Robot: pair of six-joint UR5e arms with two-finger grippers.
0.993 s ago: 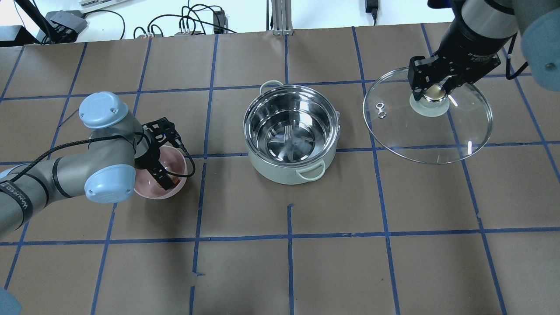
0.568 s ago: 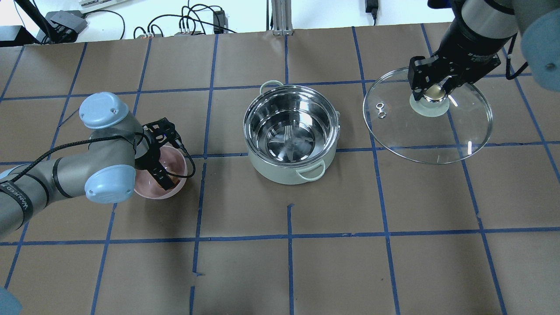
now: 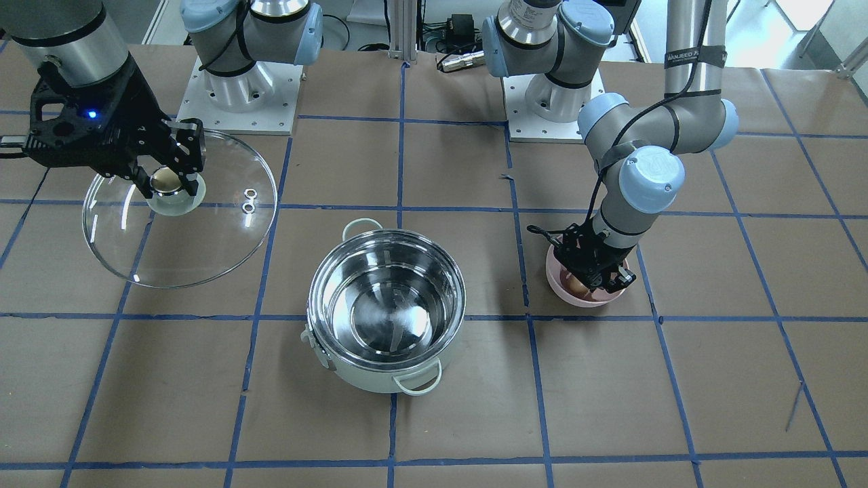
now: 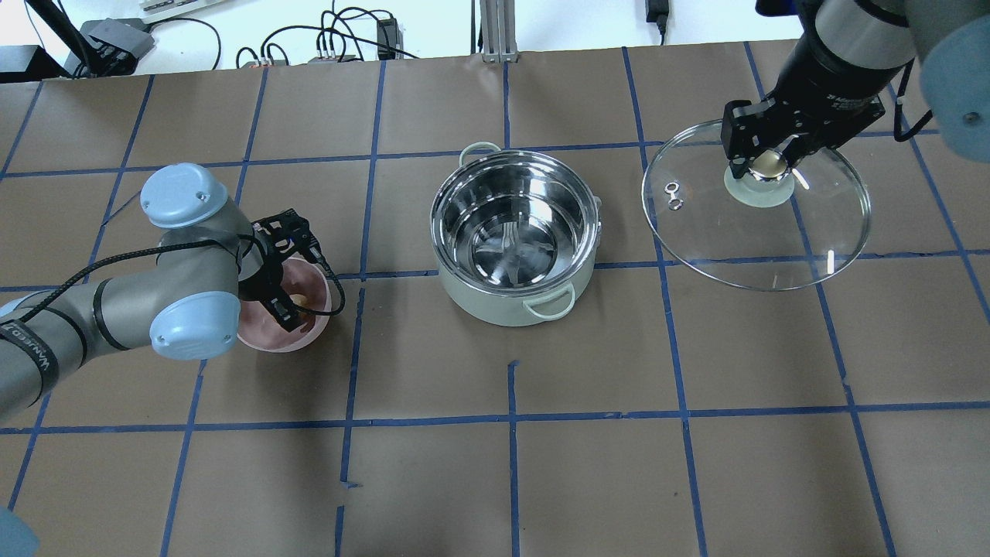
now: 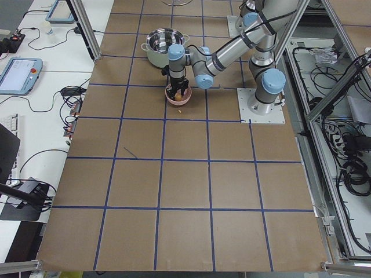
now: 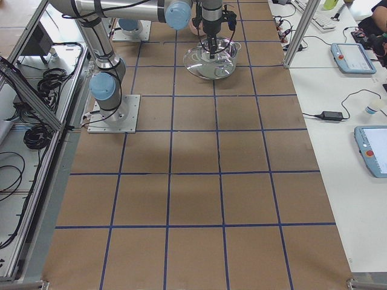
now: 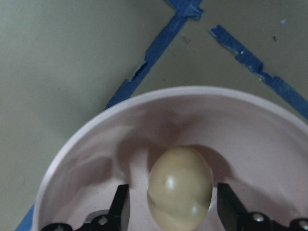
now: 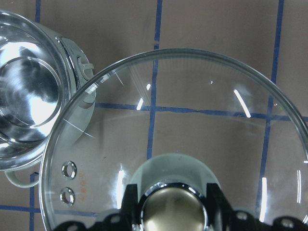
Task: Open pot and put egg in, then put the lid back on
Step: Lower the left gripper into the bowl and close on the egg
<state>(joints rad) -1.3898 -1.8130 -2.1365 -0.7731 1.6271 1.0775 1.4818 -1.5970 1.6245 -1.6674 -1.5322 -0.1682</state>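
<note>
Two jobs are split between the arms, and the layout follows from that. The right gripper (image 4: 766, 164) is clenched on the brassy knob of the lid (image 4: 742, 240). It holds the glass disc above the table (image 4: 619, 464), well off to the robot's right of the pot (image 4: 495, 309). I judge that it waits there to leave the pot's mouth clear for the other arm, and so the lid can go straight back without a second pickup. The pot stands uncovered in the middle, its steel inside bare.

The egg (image 7: 179, 187) lies in the bottom of the pink bowl (image 7: 91, 130), on the robot's left of the pot and apart from it. The left gripper (image 7: 173, 211) reaches down into the bowl with its jaws closing, one on either side of the egg. The wrist view shows one finger close against the shell and a gap at the other, so the pinch is not yet made. The bowl's curved floor keeps the egg from rolling. Straddling the egg across its narrow width looks a sensible hold for something so smooth and fragile. Opening the pot is done; moving the egg and replacing the lid are left.

As for writing, the black strap around the left arm carries white capitals that read roughly "WANJEED". White print on the right gripper's body and a faint mark beside the lid's vent holes (image 8: 69, 169) are too small to read.
</note>
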